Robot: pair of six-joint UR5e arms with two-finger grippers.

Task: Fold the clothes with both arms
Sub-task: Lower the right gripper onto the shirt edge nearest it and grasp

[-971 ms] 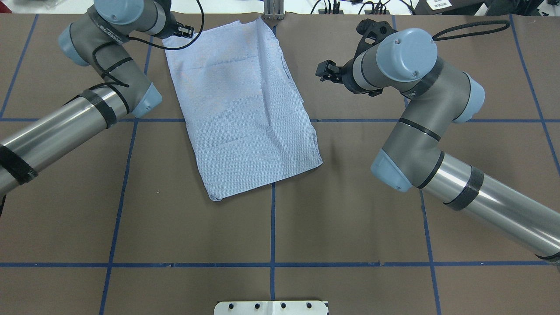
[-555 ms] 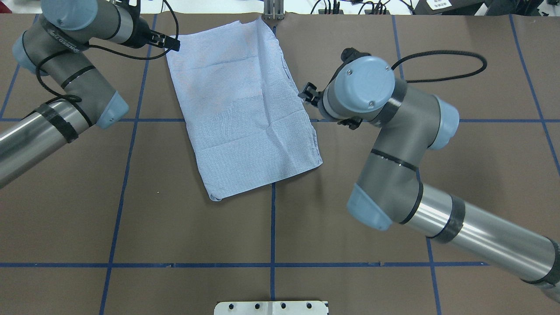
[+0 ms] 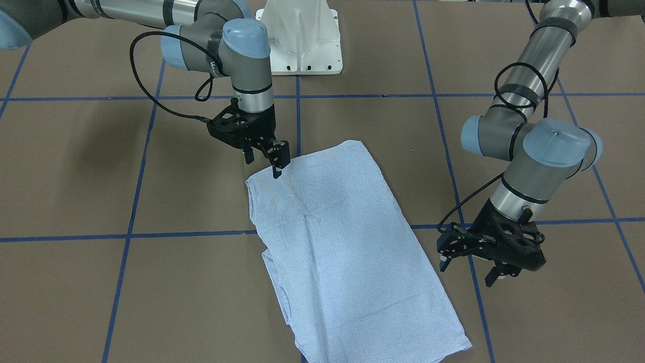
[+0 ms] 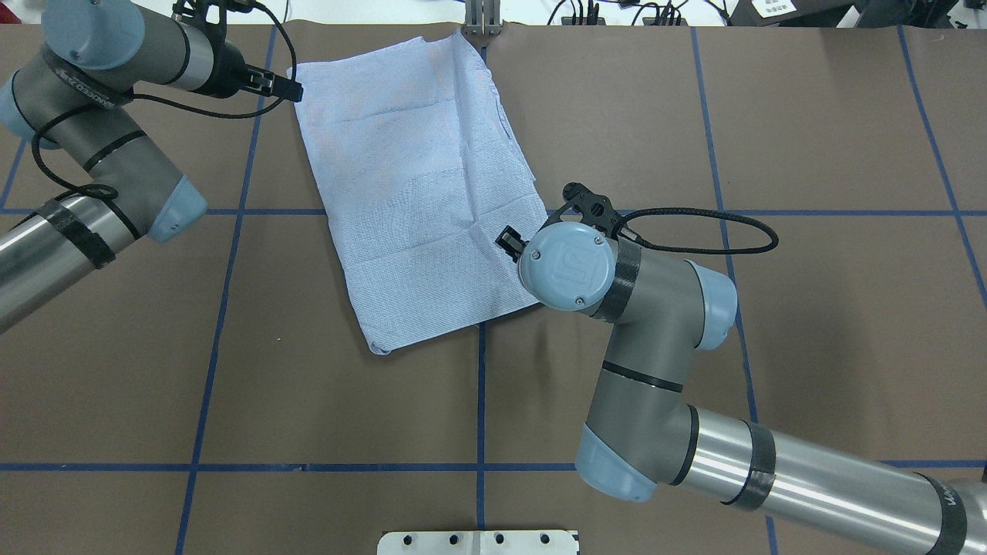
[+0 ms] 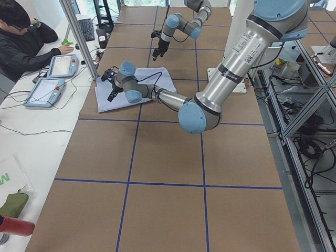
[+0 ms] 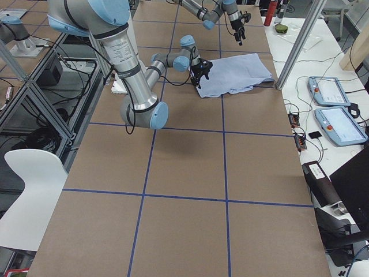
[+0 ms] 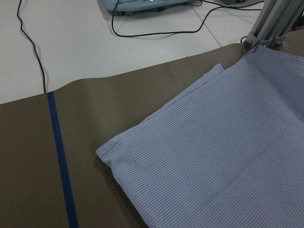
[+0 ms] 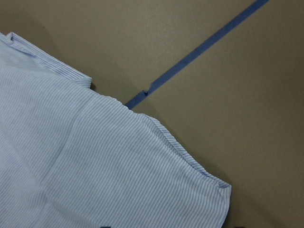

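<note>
The striped light blue shirt lies folded into a flat rectangle on the brown table, slanting from the far edge toward the middle. My right gripper hangs open over the shirt at its right corner nearest the robot, nothing between the fingers; whether a fingertip touches the cloth is unclear. My left gripper is open and low beside the shirt's far left corner, just off the cloth. The left wrist view shows that folded corner of the shirt. In the right wrist view, the shirt's hem edge and a corner show.
Blue tape lines grid the brown table. The white pedestal base stands at the robot's side. A metal post rises at the far edge by the shirt. A person sits at a side desk with control tablets.
My right arm has swung back along the shirt's right edge to its corner nearest the robot. My left gripper has drawn slightly left, off the far left corner.
</note>
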